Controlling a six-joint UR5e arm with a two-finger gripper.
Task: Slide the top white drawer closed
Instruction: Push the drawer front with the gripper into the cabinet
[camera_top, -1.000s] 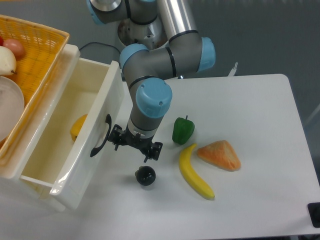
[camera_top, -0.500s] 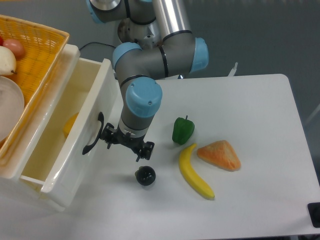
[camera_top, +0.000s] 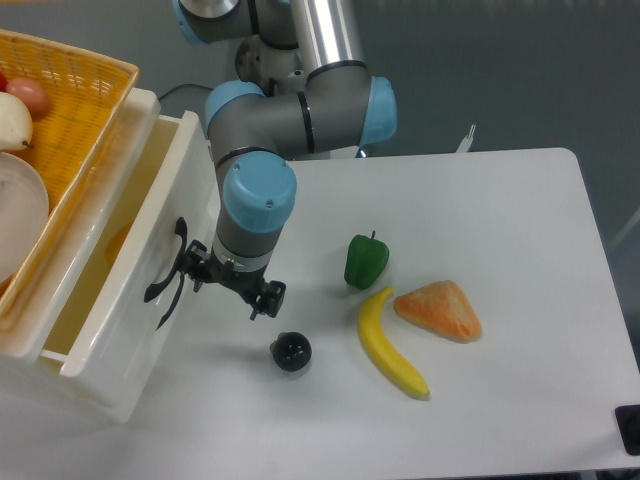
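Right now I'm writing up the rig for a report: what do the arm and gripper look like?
The arm is built of round grey and silver tube links, with light-blue caps on the joints and thin black rings at the seams. Its upper link is polished metal. The gripper is a small black two-finger unit on a grey wrist. A black cable runs behind the base. No markings are legible.

Top white drawer (camera_top: 130, 290) part open; gripper (camera_top: 228, 285) against its front panel beside black handle (camera_top: 165, 275). Black ball (camera_top: 291, 351) just below-right of gripper, apart from it. Green pepper (camera_top: 366, 261), banana (camera_top: 390, 343), orange wedge (camera_top: 439, 311) cluster further right. Bare table (camera_top: 520, 230) beyond them
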